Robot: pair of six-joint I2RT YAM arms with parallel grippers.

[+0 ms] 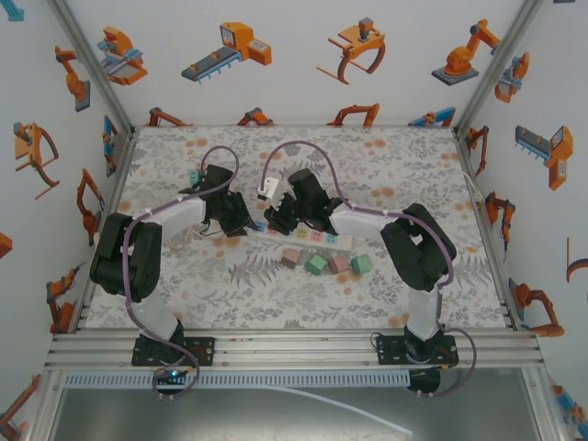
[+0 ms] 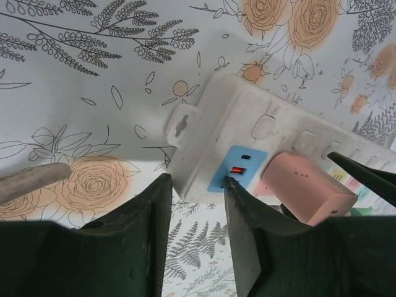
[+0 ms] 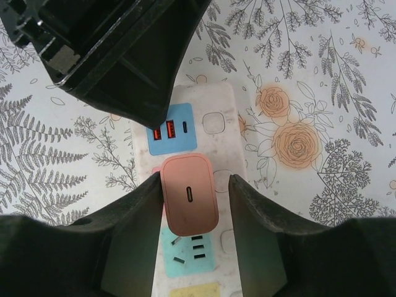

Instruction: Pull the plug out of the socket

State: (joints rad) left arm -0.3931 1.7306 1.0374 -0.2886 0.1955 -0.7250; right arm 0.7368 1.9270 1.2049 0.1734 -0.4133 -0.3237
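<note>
A white power strip (the socket) (image 1: 317,239) lies mid-table. A pink plug (image 3: 189,192) stands in it beside the blue USB patch (image 3: 173,133). My right gripper (image 3: 195,179) straddles the plug: the left finger touches its side and a narrow gap remains at the right finger. My left gripper (image 2: 197,179) sits at the strip's (image 2: 229,117) end corner, both tips against it, the right finger (image 2: 238,204) on the blue patch next to the plug (image 2: 306,185). From above, the left gripper (image 1: 243,223) and right gripper (image 1: 276,220) meet over the strip's left end.
Several pink and green cubes (image 1: 326,264) lie just in front of the strip. A white adapter (image 1: 267,191) on a purple cable is mounted on my right wrist. A grey-brown cable (image 2: 34,179) lies left of the strip. Printed walls enclose the table.
</note>
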